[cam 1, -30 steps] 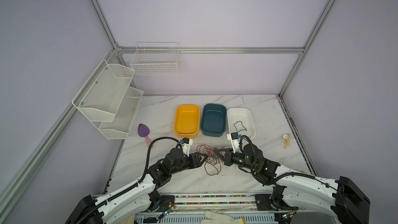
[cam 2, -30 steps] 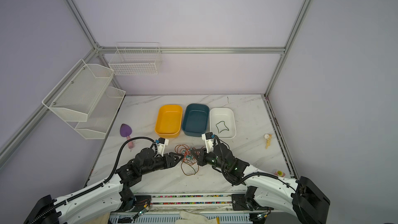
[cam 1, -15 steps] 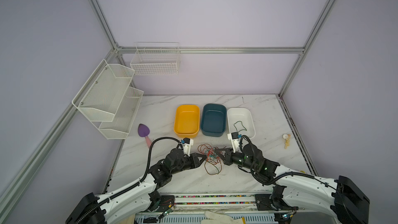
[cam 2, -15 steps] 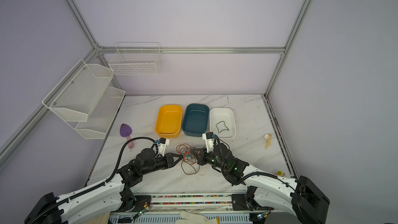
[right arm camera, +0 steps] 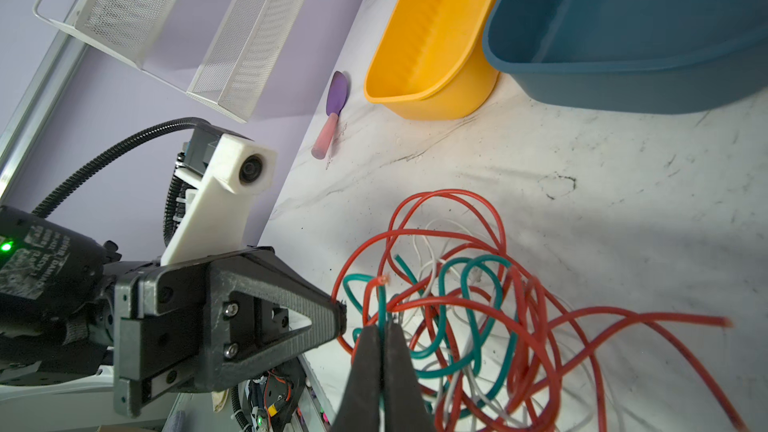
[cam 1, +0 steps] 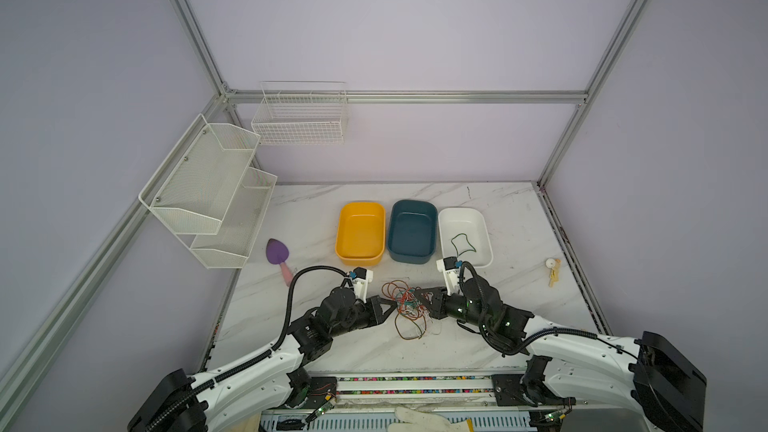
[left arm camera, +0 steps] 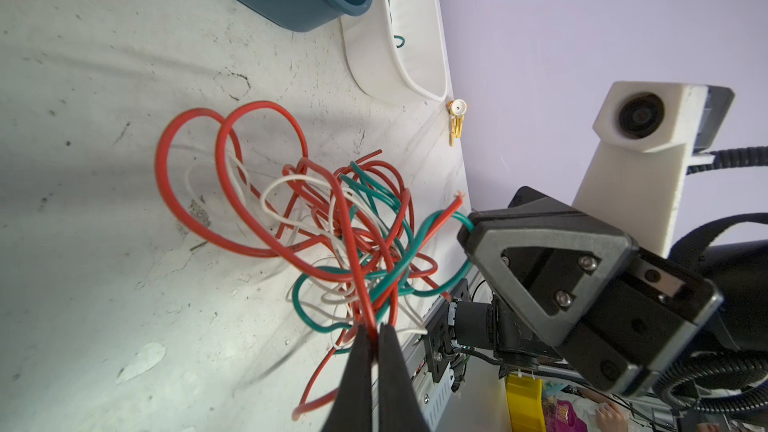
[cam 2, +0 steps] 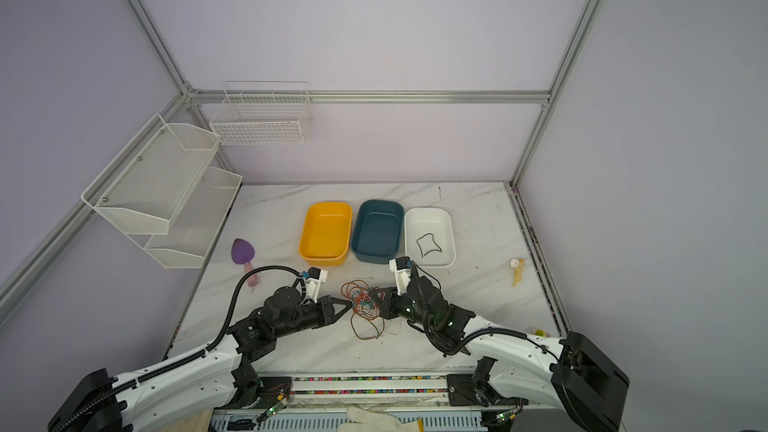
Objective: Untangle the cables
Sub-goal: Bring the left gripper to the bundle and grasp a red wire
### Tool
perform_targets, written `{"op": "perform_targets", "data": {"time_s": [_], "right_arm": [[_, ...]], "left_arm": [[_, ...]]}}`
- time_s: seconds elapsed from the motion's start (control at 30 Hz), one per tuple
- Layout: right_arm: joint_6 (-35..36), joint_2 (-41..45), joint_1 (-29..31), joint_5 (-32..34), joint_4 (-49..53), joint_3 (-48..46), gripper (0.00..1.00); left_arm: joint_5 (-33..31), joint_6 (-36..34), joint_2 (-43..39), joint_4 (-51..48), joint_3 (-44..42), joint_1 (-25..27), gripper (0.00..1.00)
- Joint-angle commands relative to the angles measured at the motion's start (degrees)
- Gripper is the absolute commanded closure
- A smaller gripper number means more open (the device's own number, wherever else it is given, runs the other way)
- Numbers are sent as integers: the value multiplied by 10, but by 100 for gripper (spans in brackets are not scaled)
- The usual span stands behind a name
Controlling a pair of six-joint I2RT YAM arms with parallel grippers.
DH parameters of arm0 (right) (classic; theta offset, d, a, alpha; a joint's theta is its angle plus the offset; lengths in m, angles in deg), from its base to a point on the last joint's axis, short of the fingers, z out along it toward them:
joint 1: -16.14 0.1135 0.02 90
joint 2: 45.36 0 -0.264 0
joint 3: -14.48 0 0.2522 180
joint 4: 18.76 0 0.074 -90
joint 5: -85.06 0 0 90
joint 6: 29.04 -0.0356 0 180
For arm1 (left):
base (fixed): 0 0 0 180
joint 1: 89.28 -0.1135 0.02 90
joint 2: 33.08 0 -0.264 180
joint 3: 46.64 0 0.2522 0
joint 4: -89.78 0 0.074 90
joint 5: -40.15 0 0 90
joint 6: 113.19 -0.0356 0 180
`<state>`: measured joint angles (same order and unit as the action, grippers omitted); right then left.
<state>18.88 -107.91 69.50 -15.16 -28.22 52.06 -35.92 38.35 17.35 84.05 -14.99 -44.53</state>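
Note:
A tangle of red, white and green cables [cam 1: 408, 306] [cam 2: 363, 304] lies on the marble table between my two grippers. From the left, my left gripper [cam 1: 392, 303] [left arm camera: 376, 329] reaches in and is shut on a red cable [left arm camera: 356, 276] at the edge of the knot. Opposite it, my right gripper [cam 1: 419, 297] [right arm camera: 382, 327] is shut on a green cable [right arm camera: 381, 305]. The two gripper tips are a short way apart with the knot between them. A separate green cable [cam 1: 462, 244] [cam 2: 428, 244] lies alone inside the white tray [cam 1: 485, 238].
A yellow tray [cam 1: 360, 258], a teal tray [cam 1: 411, 258] and the white tray stand in a row just behind the tangle. A purple scoop [cam 1: 277, 253] lies to the left, a small yellow item [cam 1: 552, 270] to the right. Wire shelves [cam 1: 208, 193] hang on the left wall.
My left gripper has closed its jaws onto the red cable at the edge of the tangle. The right gripper has stayed shut in place.

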Motion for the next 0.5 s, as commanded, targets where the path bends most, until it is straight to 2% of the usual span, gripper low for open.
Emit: {"op": "perform_targets", "data": {"time_s": [0.0, 0.2, 0.47], "right_arm": [[-12, -6, 2, -14, -30, -13, 89], [-25, -14, 2, -28, -66, -32, 72], [-22, -18, 2, -9, -48, -46, 60]], "left_arm": [[7, -4, -4, 15, -18, 2, 100], [2, -6, -6, 12, -19, 2, 100], [4, -2, -9, 11, -18, 1, 100]]}}
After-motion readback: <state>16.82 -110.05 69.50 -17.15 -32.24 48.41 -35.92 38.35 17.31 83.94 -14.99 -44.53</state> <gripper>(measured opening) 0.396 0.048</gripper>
